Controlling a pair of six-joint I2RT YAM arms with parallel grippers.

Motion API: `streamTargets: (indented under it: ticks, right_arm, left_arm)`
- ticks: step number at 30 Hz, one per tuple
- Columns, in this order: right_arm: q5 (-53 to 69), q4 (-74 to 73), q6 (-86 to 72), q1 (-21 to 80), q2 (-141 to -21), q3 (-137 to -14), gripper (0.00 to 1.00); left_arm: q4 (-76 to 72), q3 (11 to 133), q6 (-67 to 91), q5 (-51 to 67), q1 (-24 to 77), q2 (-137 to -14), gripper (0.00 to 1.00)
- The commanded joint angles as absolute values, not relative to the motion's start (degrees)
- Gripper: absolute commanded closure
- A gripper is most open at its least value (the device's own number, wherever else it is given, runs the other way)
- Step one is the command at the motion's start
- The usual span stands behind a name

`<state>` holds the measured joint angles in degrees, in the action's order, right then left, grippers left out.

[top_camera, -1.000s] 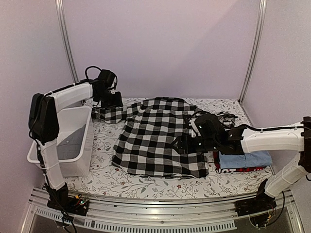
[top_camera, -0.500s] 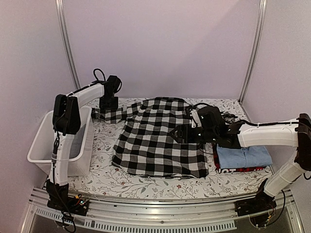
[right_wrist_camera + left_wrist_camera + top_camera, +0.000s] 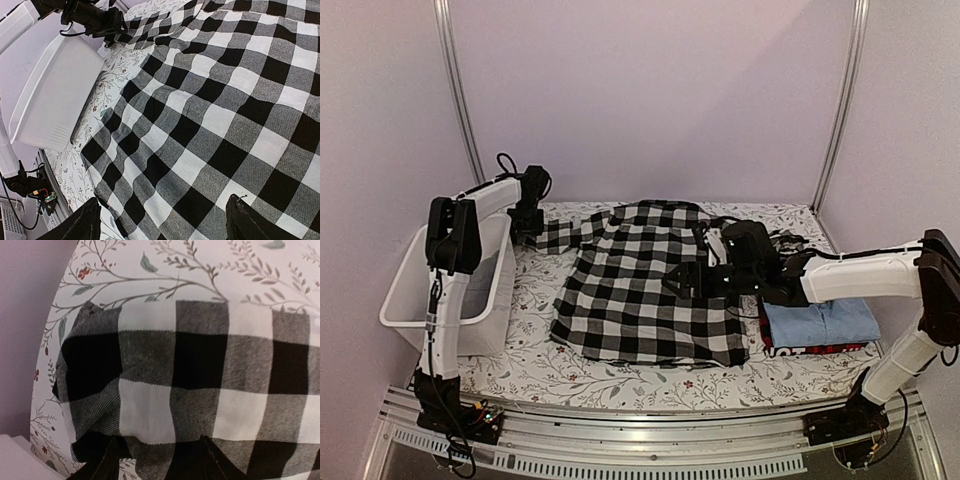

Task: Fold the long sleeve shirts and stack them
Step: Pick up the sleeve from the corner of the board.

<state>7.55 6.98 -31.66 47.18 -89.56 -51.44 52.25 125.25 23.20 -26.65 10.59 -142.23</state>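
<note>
The black-and-white checked shirt [image 3: 640, 295] lies spread flat in the middle of the table, and it fills the right wrist view [image 3: 210, 100]. Its left sleeve [image 3: 190, 375] stretches toward the back left. My left gripper [image 3: 527, 224] is low at the sleeve's end, its jaws apart with the cuff's edge between the fingertips [image 3: 107, 462]. My right gripper [image 3: 682, 284] hovers open and empty over the shirt's right half [image 3: 162, 220]. The folded light blue shirt [image 3: 820, 322] lies on the red-and-black one [image 3: 810, 350] at the right.
A white plastic tub [image 3: 450, 290] stands at the left edge beside the left arm; it also shows in the right wrist view [image 3: 55, 95]. A flowered cloth [image 3: 620, 385] covers the table. Walls close the back and both sides.
My left gripper has come down and slightly left onto the sleeve's end, its arm swinging in. My right gripper has moved slightly toward the back, still over the checked shirt.
</note>
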Motion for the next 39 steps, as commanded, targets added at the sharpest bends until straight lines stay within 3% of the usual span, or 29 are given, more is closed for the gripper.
streamTargets:
  ticks: [1, 9, 19, 39]
  right_arm:
    - [10.4, 9.0, -30.6, 46.8, -91.4, -53.0, 0.17]
    - [10.5, 8.1, -30.2, 46.8, -91.0, -52.5, 0.18]
    - [9.5, 5.6, -28.5, 46.5, -89.6, -53.4, 0.18]
    - [11.6, 4.0, -28.3, 46.5, -90.3, -53.2, 0.19]
  left_arm:
    - [50.9, 117.5, 23.5, -28.2, 10.4, -135.6, 0.46]
    - [50.5, 117.6, 23.0, -28.7, 15.0, -130.6, 0.45]
    - [51.3, 126.6, 29.7, -25.4, 20.8, -137.9, 0.45]
    - [48.8, 128.1, 34.6, -14.9, 16.2, -148.7, 0.5]
